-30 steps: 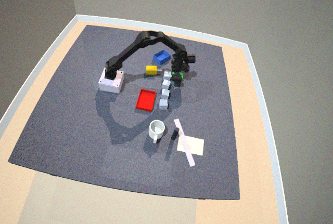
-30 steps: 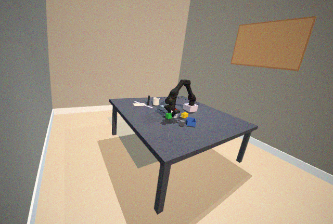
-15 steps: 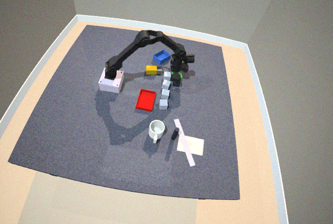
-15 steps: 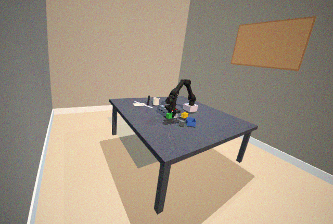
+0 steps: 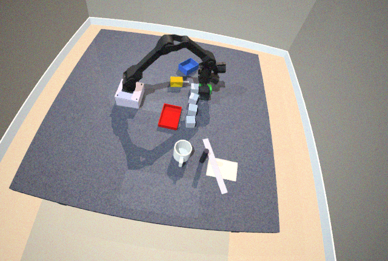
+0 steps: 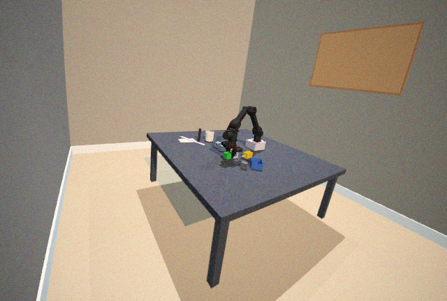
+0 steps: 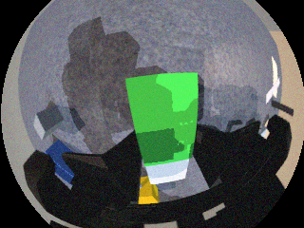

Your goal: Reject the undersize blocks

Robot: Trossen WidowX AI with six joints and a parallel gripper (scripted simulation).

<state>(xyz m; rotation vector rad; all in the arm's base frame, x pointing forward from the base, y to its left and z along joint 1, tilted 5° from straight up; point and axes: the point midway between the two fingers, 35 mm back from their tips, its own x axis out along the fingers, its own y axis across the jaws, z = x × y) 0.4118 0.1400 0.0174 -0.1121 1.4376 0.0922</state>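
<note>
- Gauge (image 5: 210,88) (image 6: 227,155) (image 7: 163,109), green, is gripped between the fingers of my gripper (image 5: 205,89) (image 6: 232,153) (image 7: 167,144), which are closed on its handle.
- Nearest block (image 5: 194,88) (image 6: 236,154) (image 7: 166,174) lies on the base side of my gauge, right by the handle's inner end; the next move turns on that.
- I judge the handle's long axis to run level, pointing at that block and roughly on towards the yellow tool (image 5: 176,81) (image 6: 247,154) (image 7: 148,191) behind it.
- I see no pin between handle and block. It may be in the bore or merely hidden; I cannot tell, nor whether they touch.
- I take the step to be gauging this block: push straight towards my base, keeping pin and bore in line. A skewed push could shove the block or pass for an undersize hole.
- Red tray (image 5: 170,117) holds no block; three more blocks run in a row beside it.
- My arm (image 5: 173,42) (image 6: 248,110) arches high from its base, then drops steeply to the wrist, hand low over the table.
</note>
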